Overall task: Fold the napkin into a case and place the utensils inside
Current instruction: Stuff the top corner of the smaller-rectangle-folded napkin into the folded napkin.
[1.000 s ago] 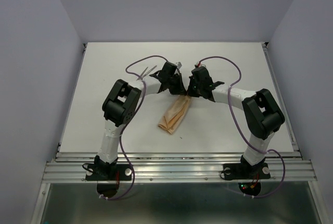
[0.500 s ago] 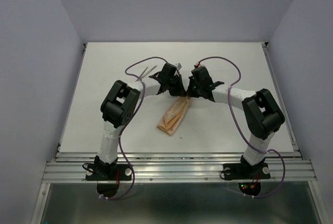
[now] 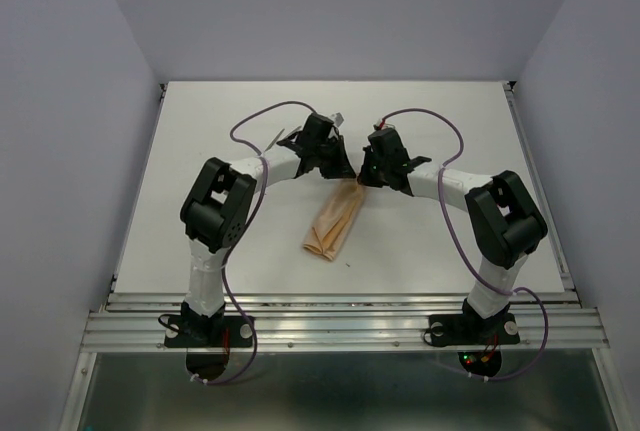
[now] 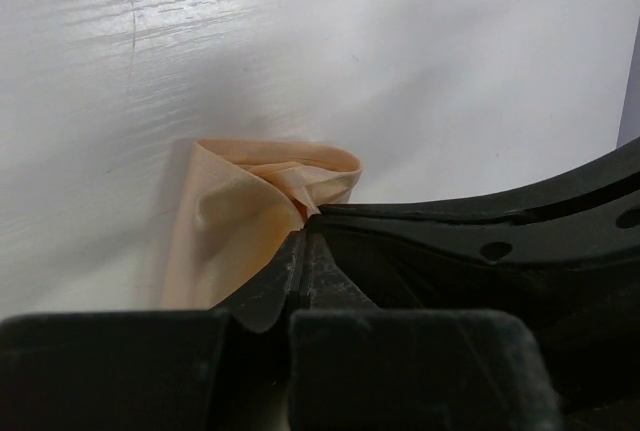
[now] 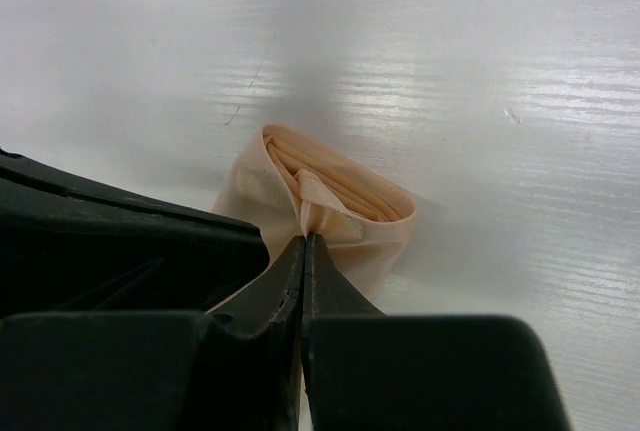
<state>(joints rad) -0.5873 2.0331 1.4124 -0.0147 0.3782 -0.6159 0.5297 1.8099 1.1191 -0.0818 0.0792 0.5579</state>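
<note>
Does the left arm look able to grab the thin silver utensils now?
Probably not yet: the left end effector is shut on the peach-orange cloth napkin; the utensils lie close beside it.

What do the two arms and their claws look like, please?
The left arm and right arm have white links, bulky black joint housings and black bases. A thin purple cable loops along each. The left claw and right claw are matte black with tapering fingers.

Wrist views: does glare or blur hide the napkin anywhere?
Left wrist: glare streaks the table at top left, the left end effector is blurred up close, and the napkin is in focus. Right wrist: glare bands at right, the right end effector is soft, the napkin clear. Top external: even light, no glare.
</note>
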